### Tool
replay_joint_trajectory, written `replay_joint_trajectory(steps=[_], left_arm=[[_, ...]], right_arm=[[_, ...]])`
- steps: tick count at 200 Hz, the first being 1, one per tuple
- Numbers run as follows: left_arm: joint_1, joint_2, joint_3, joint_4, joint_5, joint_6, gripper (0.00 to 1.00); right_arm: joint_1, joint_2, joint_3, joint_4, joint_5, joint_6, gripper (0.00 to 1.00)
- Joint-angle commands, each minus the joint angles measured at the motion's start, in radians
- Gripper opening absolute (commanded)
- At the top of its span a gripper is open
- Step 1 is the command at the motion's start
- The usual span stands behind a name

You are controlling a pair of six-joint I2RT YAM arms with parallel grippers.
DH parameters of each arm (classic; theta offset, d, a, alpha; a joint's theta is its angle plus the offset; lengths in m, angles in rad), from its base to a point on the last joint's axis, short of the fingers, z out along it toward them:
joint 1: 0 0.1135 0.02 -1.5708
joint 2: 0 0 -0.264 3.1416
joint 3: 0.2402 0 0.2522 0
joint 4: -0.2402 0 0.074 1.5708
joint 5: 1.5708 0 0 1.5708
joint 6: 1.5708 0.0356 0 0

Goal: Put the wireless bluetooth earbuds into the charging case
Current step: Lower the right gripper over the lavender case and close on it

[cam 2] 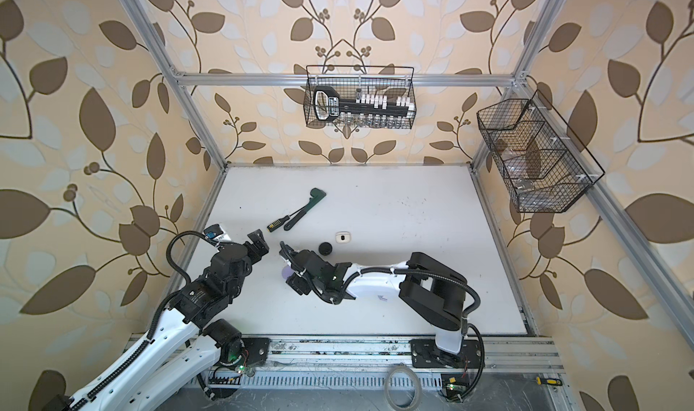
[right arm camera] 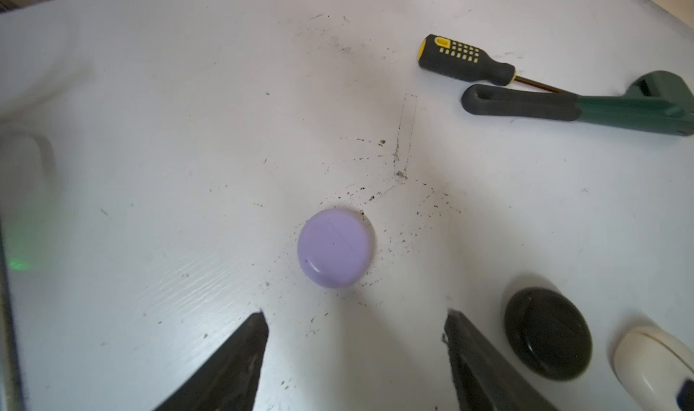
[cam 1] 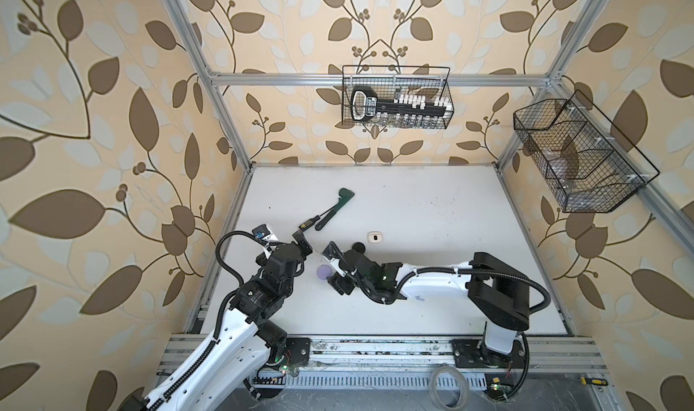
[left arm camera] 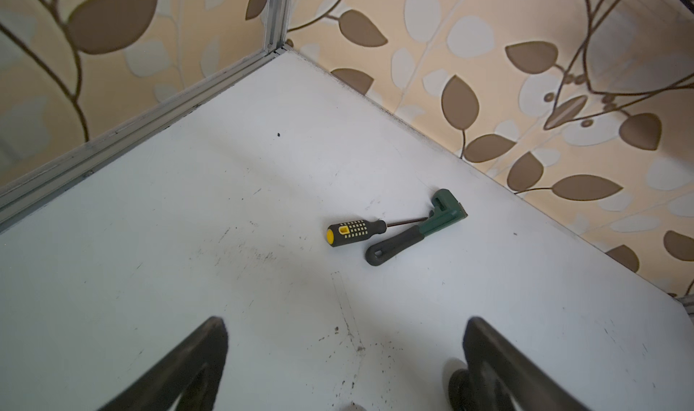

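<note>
Three closed charging cases lie on the white table (cam 1: 432,277): a round lavender case (right arm camera: 335,247) (cam 1: 323,272) (cam 2: 285,272), a round black case (right arm camera: 546,334) (cam 1: 358,246) (cam 2: 325,248) and a cream-white case (right arm camera: 653,364) (cam 1: 374,236) (cam 2: 342,237). No earbuds show in any view. My right gripper (right arm camera: 356,321) (cam 1: 335,280) hangs open just short of the lavender case, nothing between its fingers. My left gripper (left arm camera: 347,337) (cam 1: 302,244) is wide open and empty over bare table, the black case (left arm camera: 458,386) off to its right.
A black-and-yellow screwdriver (cam 1: 310,221) (left arm camera: 355,230) and a green wrench (cam 1: 336,208) (left arm camera: 413,232) lie behind the left gripper. Wire baskets hang on the back wall (cam 1: 396,97) and right wall (cam 1: 578,157). A tape roll (cam 1: 448,388) sits on the front rail.
</note>
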Motion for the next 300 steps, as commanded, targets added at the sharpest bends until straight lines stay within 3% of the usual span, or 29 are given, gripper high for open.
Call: replay_joint_trajectory(steps=[1,49,113,162,300], left_arm=[[0.03,0.001,0.008,0.002,-0.056,-0.036,0.99],[0.078,0.003,0.003,-0.008,-0.034,-0.047,0.99],[0.09,0.038,0.039,-0.034,-0.049,-0.017,0.99],[0.09,0.036,0.042,-0.031,-0.038,-0.01,0.99],[0.09,0.041,0.044,-0.032,-0.031,0.001,0.99]], right_arm=[[-0.04,0.04,0.054,-0.064,-0.123,-0.09,0.79],[-0.088,0.122,0.114,-0.078,-0.266,-0.15,0.82],[-0.104,0.254,0.252,-0.124,-0.347,-0.166,0.86],[-0.091,0.272,0.246,-0.108,-0.398,-0.143,0.86],[-0.034,0.215,0.128,-0.037,-0.262,-0.1,0.66]])
